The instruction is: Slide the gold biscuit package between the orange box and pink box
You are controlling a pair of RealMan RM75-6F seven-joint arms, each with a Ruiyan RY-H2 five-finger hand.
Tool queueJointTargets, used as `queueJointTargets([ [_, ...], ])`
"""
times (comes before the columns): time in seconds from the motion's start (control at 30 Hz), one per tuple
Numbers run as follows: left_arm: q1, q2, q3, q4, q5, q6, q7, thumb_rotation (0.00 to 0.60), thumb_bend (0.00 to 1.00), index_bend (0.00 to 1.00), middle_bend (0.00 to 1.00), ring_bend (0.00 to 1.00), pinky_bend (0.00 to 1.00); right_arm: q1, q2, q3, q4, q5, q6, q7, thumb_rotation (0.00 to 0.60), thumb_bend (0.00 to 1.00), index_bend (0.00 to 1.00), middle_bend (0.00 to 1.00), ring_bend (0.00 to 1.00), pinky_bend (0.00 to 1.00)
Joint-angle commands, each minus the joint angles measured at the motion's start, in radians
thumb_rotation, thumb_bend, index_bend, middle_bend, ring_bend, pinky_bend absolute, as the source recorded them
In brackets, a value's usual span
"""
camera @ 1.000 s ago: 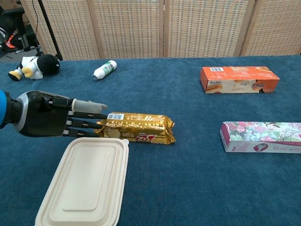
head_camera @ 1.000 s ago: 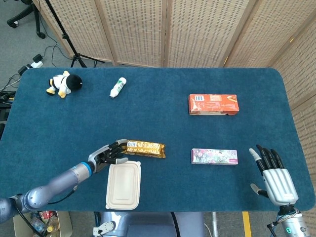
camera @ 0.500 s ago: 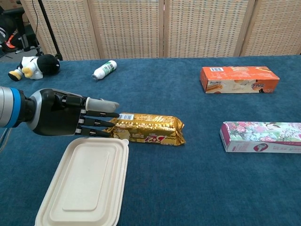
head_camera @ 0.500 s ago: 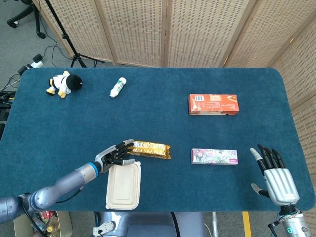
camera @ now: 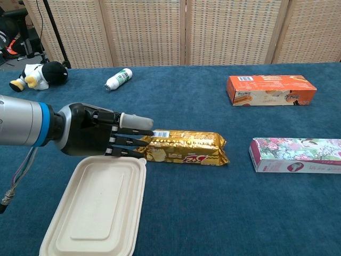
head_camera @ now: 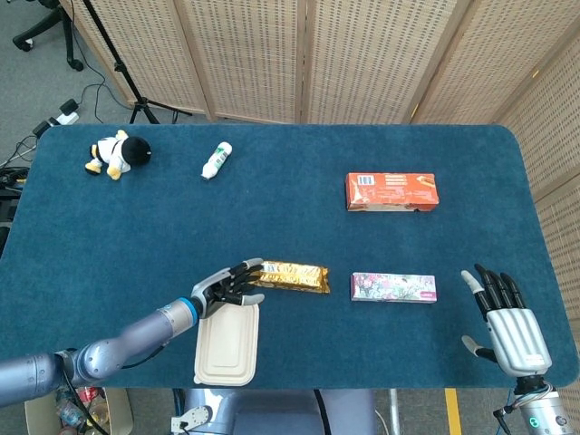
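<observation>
Container: white lidded clamshell point(camera: 96, 213) lay nearest, just beside left hand.
Left hand point(camera: 93, 136): fingers straight, tips touched gold biscuit package point(camera: 186, 148) end, gripped nothing.
Package: flat on blue table point(head_camera: 272, 208), left of pink box point(head_camera: 393, 287).
Right hand point(head_camera: 510, 328): spread, empty, near edge.
Orange box point(head_camera: 391, 191): farther back.

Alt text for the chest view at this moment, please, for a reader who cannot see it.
The left hand presses its fingers against the end of the gold biscuit package lying on the blue table, beside a white lidded container. The pink box and orange box lie to the right.
</observation>
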Motion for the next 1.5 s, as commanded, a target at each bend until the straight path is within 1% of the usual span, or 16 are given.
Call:
queueJointTargets([
  [0.03, -0.016, -0.015, 0.002, 0.002, -0.01, 0.007, 0.003, 0.6, 0.29, 0.0, 0.0, 0.0, 0.0, 0.001, 0.001, 0.0, 0.001, 0.002, -0.002, 0.004, 0.6, 0.16, 0.0, 0.0, 0.0, 0.0],
  [0.23, -0.035, -0.012, 0.011, -0.018, -0.018, 0.026, 0.02, 0.6, 0.29, 0.0, 0.0, 0.0, 0.0, 0.0, 0.003, 0.001, 0.004, 0.003, -0.002, 0.013, 0.6, 0.16, 0.0, 0.0, 0.0, 0.0],
  [0.43, -0.029, 0.048, 0.015, -0.061, -0.016, 0.057, 0.041, 0.6, 0.28, 0.0, 0.0, 0.0, 0.0, -0.001, 0.004, 0.001, 0.003, 0.002, 0.001, 0.014, 0.6, 0.16, 0.0, 0.0, 0.0, 0.0],
  [0.57, -0.009, 0.122, 0.013, -0.099, 0.0, 0.071, 0.059, 0.6, 0.28, 0.0, 0.0, 0.0, 0.0, 0.001, 0.001, -0.001, 0.002, 0.003, -0.004, 0.003, 0.6, 0.16, 0.0, 0.0, 0.0, 0.0],
  [0.7, 0.022, 0.204, 0.029, -0.135, 0.057, 0.106, 0.111, 0.6, 0.28, 0.0, 0.0, 0.0, 0.0, 0.003, -0.006, -0.004, 0.005, 0.006, -0.013, -0.012, 0.6, 0.16, 0.0, 0.0, 0.0, 0.0],
  [0.93, 0.092, 0.314, 0.05, -0.181, 0.147, 0.178, 0.166, 0.6, 0.28, 0.0, 0.0, 0.0, 0.0, 0.003, -0.013, -0.006, 0.004, 0.006, -0.017, -0.032, 0.6, 0.16, 0.0, 0.0, 0.0, 0.0],
  [0.97, 0.109, 0.34, 0.062, -0.188, 0.179, 0.204, 0.192, 0.6, 0.28, 0.0, 0.0, 0.0, 0.0, 0.004, -0.014, -0.008, 0.003, 0.004, -0.019, -0.036, 0.6, 0.16, 0.0, 0.0, 0.0, 0.0],
  [1.03, 0.133, 0.363, 0.076, -0.203, 0.217, 0.245, 0.222, 0.6, 0.27, 0.0, 0.0, 0.0, 0.0, 0.004, -0.016, -0.009, 0.002, 0.003, -0.019, -0.041, 0.6, 0.16, 0.0, 0.0, 0.0, 0.0],
  [1.1, 0.162, 0.381, 0.101, -0.213, 0.261, 0.314, 0.273, 0.6, 0.27, 0.0, 0.0, 0.0, 0.0, 0.004, -0.019, -0.01, 0.001, 0.001, -0.021, -0.047, 0.6, 0.16, 0.0, 0.0, 0.0, 0.0],
  [1.3, 0.221, 0.396, 0.176, -0.209, 0.368, 0.479, 0.43, 0.6, 0.28, 0.0, 0.0, 0.0, 0.0, 0.005, -0.022, -0.012, 0.001, 0.003, -0.026, -0.054, 0.6, 0.16, 0.0, 0.0, 0.0, 0.0],
  [1.37, 0.246, 0.396, 0.212, -0.194, 0.423, 0.559, 0.521, 0.6, 0.28, 0.0, 0.0, 0.0, 0.0, 0.006, -0.023, -0.012, 0.003, 0.006, -0.029, -0.055, 0.6, 0.16, 0.0, 0.0, 0.0, 0.0],
  [1.5, 0.292, 0.385, 0.262, -0.176, 0.503, 0.68, 0.65, 0.6, 0.28, 0.0, 0.0, 0.0, 0.0, 0.007, -0.024, -0.013, 0.004, 0.012, -0.035, -0.058, 0.6, 0.16, 0.0, 0.0, 0.0, 0.0],
])
